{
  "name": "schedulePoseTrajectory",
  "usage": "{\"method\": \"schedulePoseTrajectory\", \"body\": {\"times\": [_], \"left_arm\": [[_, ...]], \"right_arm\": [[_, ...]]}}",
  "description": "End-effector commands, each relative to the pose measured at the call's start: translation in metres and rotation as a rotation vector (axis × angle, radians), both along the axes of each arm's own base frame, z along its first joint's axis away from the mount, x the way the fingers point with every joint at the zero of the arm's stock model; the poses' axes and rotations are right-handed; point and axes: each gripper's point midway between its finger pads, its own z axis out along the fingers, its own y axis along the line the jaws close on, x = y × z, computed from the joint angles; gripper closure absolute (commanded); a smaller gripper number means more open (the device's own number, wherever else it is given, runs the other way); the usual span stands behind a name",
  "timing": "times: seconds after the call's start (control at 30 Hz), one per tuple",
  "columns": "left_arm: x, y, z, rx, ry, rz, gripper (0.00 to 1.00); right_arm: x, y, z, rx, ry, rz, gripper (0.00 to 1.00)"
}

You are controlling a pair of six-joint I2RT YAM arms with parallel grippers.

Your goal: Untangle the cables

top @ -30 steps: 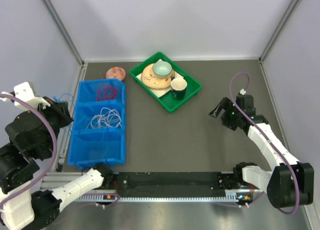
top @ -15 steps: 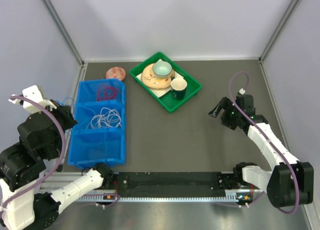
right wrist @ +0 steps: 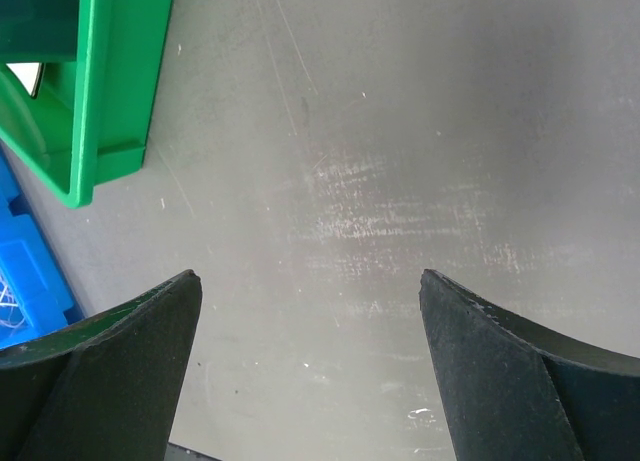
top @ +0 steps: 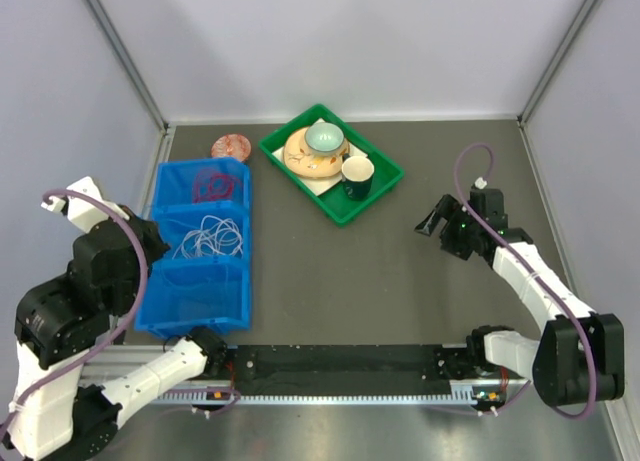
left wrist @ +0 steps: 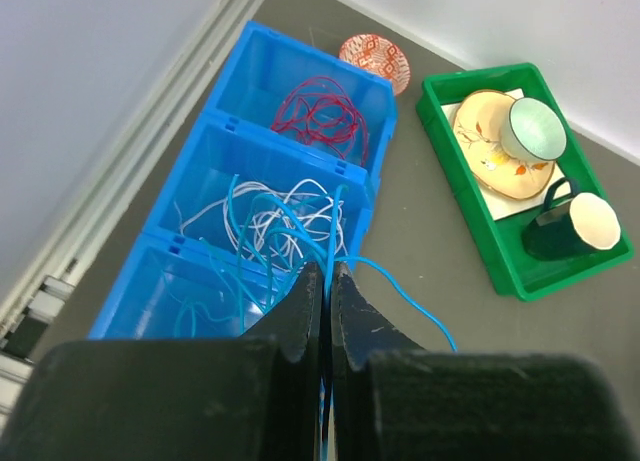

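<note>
The left hand (left wrist: 322,278) is clamped on the blue cable (left wrist: 396,290) above the blue bin (left wrist: 170,196). The cable runs away from it into the bin's middle compartment, over the white cable (left wrist: 300,196). The right hand (right wrist: 308,281), fingers apart, hovers over the desk (right wrist: 400,131) well right of the bin, so the left hand is nearer.

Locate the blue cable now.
In the left wrist view, the blue cable is pinched by the left gripper, its strands trailing over the white cable in the blue bin's middle compartment.

You're in a robot lab cell: blank white panels (top: 330,41) on aluminium posts (top: 121,53) box in a grey worktop (top: 400,271), with arms (top: 527,278) bolted to a rail (top: 340,366).
</note>
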Motion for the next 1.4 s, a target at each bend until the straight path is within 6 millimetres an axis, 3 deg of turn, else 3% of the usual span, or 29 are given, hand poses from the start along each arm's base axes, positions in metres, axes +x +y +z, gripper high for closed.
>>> {"method": "schedulePoseTrajectory", "body": {"times": [0.0,0.33,0.63,1.1,1.13,1.2,1.27,1.37], "left_arm": [[-0.011,0.002,-0.037,-0.002,0.139,0.044,1.0],[-0.004,-0.006,-0.091,0.004,0.257,0.111,1.0],[-0.01,0.007,-0.117,0.03,0.263,0.182,1.0],[-0.02,0.022,-0.115,-0.039,0.174,0.239,1.0],[-0.019,0.022,-0.115,-0.035,0.176,0.239,0.93],[-0.018,0.021,-0.114,-0.034,0.176,0.24,0.68],[-0.018,0.021,-0.113,-0.041,0.172,0.242,0.55],[-0.018,0.021,-0.112,-0.038,0.174,0.24,0.46]], "right_arm": [[0.008,0.001,0.004,0.007,-0.04,0.014,0.11],[0.004,0.001,0.002,0.011,-0.038,0.016,0.11],[0.002,0.002,0.0,0.015,-0.034,0.019,0.11],[0.002,0.003,-0.002,0.014,-0.03,0.028,0.12],[0.002,0.003,-0.002,0.014,-0.03,0.028,0.12],[0.002,0.002,-0.002,0.013,-0.029,0.028,0.12],[0.002,0.003,-0.002,0.014,-0.028,0.028,0.12],[0.001,0.003,-0.003,0.014,-0.027,0.028,0.12]]}}
